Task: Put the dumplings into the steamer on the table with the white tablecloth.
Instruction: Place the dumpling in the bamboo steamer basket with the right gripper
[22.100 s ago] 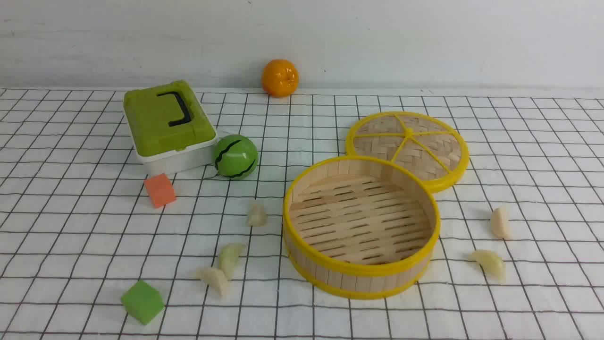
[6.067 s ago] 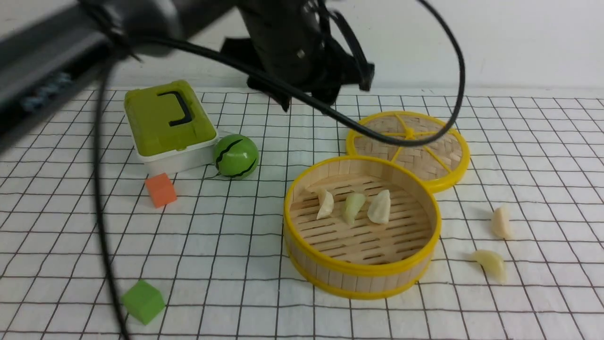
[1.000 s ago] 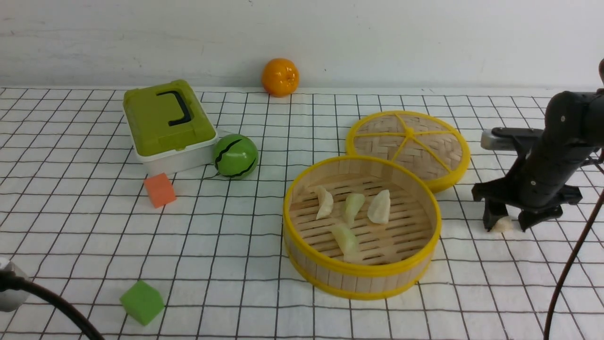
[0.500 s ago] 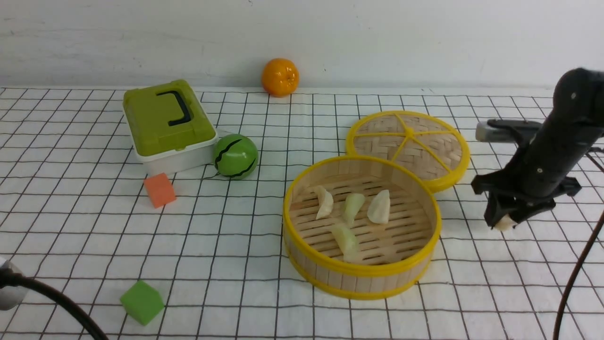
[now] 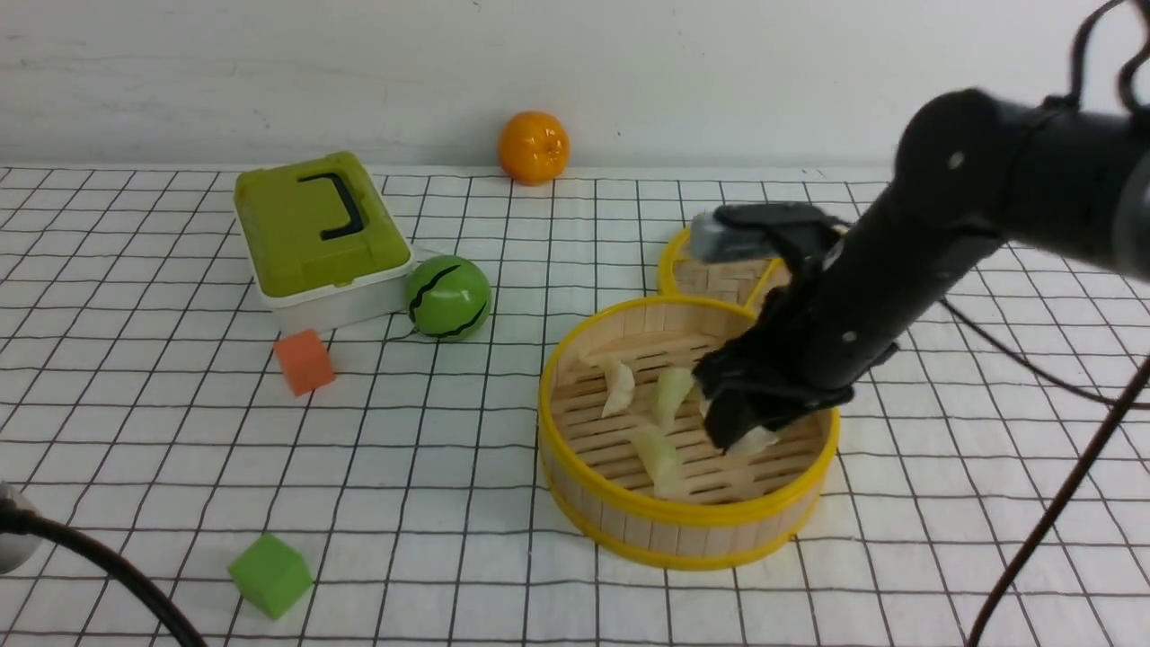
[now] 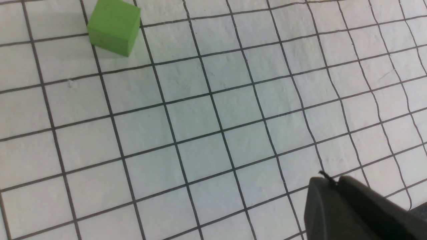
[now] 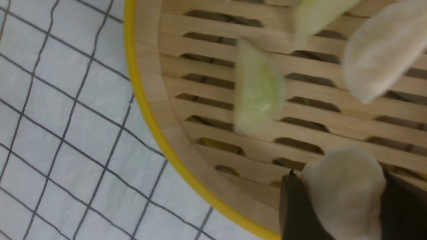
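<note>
The bamboo steamer (image 5: 665, 530) stands right of centre on the white tablecloth (image 5: 449, 449). My right gripper (image 5: 741, 433) hangs just above its slatted floor, shut on a cream dumpling (image 5: 755, 440). Four other dumplings show on the floor: three at the back (image 5: 618, 385) (image 5: 672, 391) and a greenish one in front (image 5: 659, 454). In the right wrist view the held dumpling (image 7: 343, 193) sits between the dark fingers (image 7: 293, 206), above the slats and near the yellow rim (image 7: 143, 100). My left gripper (image 6: 328, 180) is shut and empty over bare cloth.
The woven lid (image 5: 723, 277) lies behind the steamer, partly hidden by my right arm. A green box (image 5: 319, 238), a green ball (image 5: 447, 297) and an orange cube (image 5: 305, 361) are at the left. An orange (image 5: 533, 146) sits by the wall. A green cube (image 5: 269, 573) is front left.
My right gripper closed on the dumpling lying right of the steamer, lifted it and carried it left to over the steamer. The left arm has stayed at the front left.
</note>
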### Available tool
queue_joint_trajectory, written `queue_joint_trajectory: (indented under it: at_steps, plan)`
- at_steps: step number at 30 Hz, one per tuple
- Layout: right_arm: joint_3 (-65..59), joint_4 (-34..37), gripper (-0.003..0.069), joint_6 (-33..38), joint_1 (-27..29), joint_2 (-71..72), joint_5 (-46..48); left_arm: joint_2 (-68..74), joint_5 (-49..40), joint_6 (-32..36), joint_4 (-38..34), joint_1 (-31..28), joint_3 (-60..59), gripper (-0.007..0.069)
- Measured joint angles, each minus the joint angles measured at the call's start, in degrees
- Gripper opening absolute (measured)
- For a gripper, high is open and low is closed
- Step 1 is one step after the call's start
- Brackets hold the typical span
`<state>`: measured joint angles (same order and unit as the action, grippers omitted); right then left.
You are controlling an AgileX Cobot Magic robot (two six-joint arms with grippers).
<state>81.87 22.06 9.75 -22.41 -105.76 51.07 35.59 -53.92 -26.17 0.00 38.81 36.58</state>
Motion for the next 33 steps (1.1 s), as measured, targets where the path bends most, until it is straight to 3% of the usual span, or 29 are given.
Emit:
queue_joint_trajectory:
  at_steps: [3, 9, 16, 22, 26, 29, 33]
  plan:
    - [-1.2, -2.4, 0.0289, -2.1, -3.2, -2.4, -6.8, 0.0, 0.0, 0.8, 0.0, 0.0, 0.0, 0.0039]
    - [-1.3, -7.9, 0.0289, -11.0, -3.3, -4.8, -12.3, 0.0, -0.1, 1.0, 0.0, 0.0, 0.0, 0.0045]
    - [-1.3, -11.8, 0.0297, -16.5, -3.3, -5.1, -12.6, 0.0, -0.3, 1.0, 0.0, 0.0, 0.0, 0.0053]
    - [-1.3, -12.0, 0.0401, -16.8, -3.3, -5.2, -10.4, 0.0, -0.4, 1.0, 0.0, 0.0, 0.0, 0.0059]
    - [-0.7, -12.0, 0.0423, -16.8, -3.3, -4.2, -5.9, 0.0, -0.4, 1.0, 0.0, 0.0, 0.0, 0.0064]
    - [-0.4, -12.0, 0.0400, -16.4, -3.3, -0.8, -2.4, 0.0, -0.5, 1.0, 0.0, 0.0, 0.0, 0.0066]
    - [-0.2, -12.0, 0.0315, -14.6, -3.3, 7.2, -0.3, 0.0, -0.5, 1.0, 0.0, 0.0, 0.0, 0.0070]
